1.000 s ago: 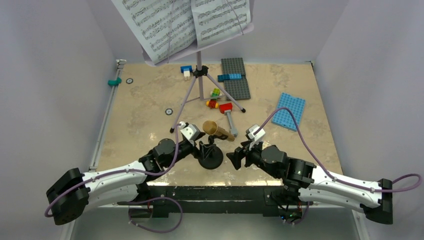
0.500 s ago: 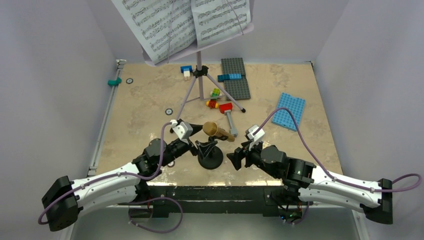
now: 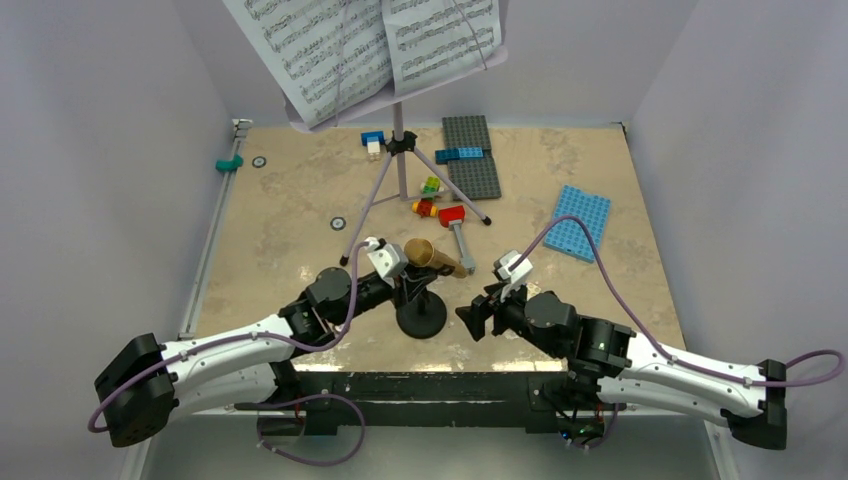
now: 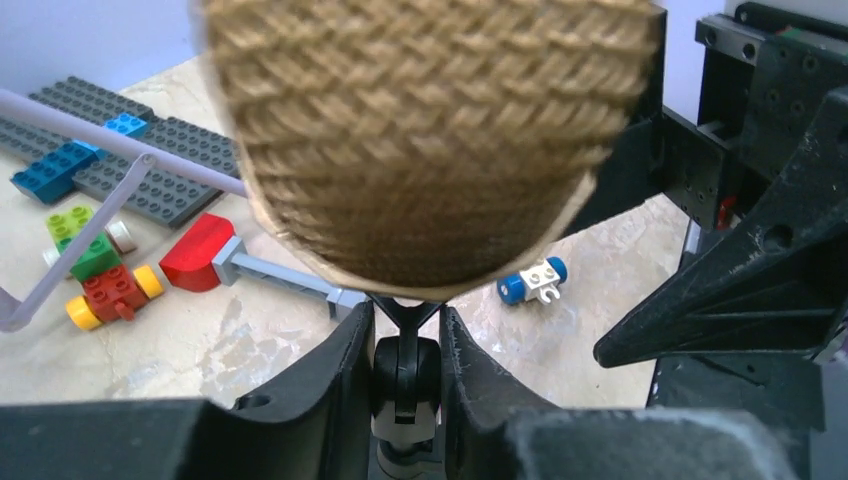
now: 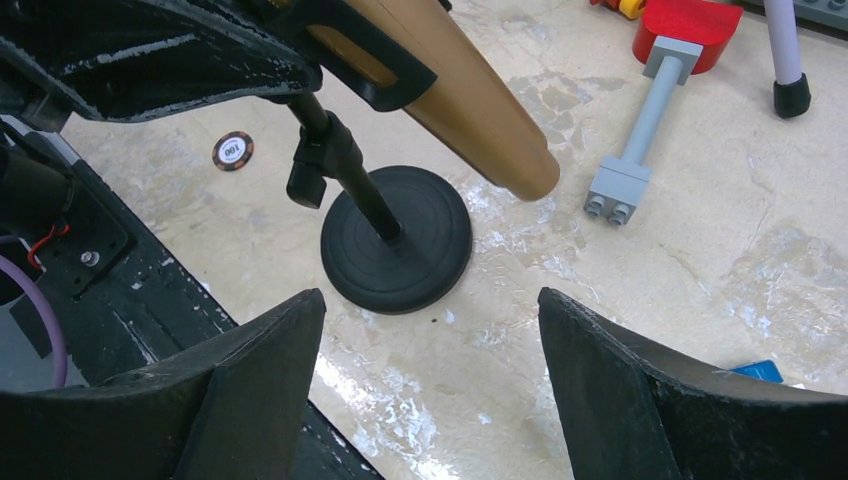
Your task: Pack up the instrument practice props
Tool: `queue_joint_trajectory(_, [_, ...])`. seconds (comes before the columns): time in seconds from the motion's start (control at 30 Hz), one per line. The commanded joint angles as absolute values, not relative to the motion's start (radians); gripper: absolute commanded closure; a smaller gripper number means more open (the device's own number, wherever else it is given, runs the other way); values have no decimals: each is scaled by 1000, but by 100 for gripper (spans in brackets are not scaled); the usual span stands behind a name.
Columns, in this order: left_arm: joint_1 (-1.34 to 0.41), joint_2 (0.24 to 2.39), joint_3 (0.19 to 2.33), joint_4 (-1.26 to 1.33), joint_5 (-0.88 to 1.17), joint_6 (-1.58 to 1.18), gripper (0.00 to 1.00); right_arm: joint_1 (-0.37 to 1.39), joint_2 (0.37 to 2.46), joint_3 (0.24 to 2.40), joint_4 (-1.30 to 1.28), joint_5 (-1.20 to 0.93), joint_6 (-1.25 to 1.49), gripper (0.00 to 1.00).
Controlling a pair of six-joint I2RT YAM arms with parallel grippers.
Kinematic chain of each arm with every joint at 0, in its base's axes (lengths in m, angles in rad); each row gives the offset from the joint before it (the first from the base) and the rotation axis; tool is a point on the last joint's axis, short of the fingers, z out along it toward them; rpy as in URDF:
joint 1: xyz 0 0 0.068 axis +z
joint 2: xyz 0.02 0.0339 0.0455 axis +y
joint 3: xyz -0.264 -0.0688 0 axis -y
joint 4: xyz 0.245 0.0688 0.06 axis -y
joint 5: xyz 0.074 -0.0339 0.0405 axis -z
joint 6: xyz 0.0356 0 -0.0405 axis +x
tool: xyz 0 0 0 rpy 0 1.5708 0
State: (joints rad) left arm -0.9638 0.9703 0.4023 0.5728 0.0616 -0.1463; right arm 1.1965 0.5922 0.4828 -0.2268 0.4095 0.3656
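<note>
Your left end effector point(image 4: 406, 325) is closed down to a narrow gap on the mic stand point(image 3: 421, 318). In the left wrist view its two fingers point(image 4: 345, 385) sit tight against either side of the black swivel joint, just under the microphone point(image 3: 432, 260). It grips the stand, not the microphone, which rests in the clip above the fingers. In the top view the gold-brown microphone lies tilted, with its mesh head toward 10 o'clock and its tail toward 4 o'clock.

The stand's round base sits flat on the counter point(image 3: 290, 200) near the 6 o'clock edge, and your left arm reaches it from 9 o'clock.

Your right end effector point(image 5: 430, 295) is spread wide and holds nothing. It hangs at 3 o'clock of the stand's base, clear of it, with the jaws pointing toward the base and touching neither stand nor microphone.

The lilac music stand point(image 3: 400, 160) is upright toward 12 o'clock, well apart from both arms, with the white sheet-music pages point(image 3: 330, 50) on its desk. The red-headed toy hammer point(image 3: 458, 230) lies between the tripod legs and the microphone.
</note>
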Motion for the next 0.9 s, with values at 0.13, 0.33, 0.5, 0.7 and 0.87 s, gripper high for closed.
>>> queue_joint_trajectory(0.13, [-965,971,383,602,55,-150,100,1193,584,492,-190,421,382,17])
queue_joint_trajectory(0.33, [-982,1016,325,641,32,-174,100,1186,588,453,-59,429,394,18])
queue_joint_trajectory(0.5, [-1004,1055,276,699,4,-195,100,1173,599,450,-8,412,377,19])
queue_joint_trajectory(0.7, [-1009,1071,237,739,-33,-215,100,1169,585,418,75,374,329,20])
queue_joint_trajectory(0.87, [-1017,1109,212,769,-26,-235,100,1168,598,397,253,344,153,18])
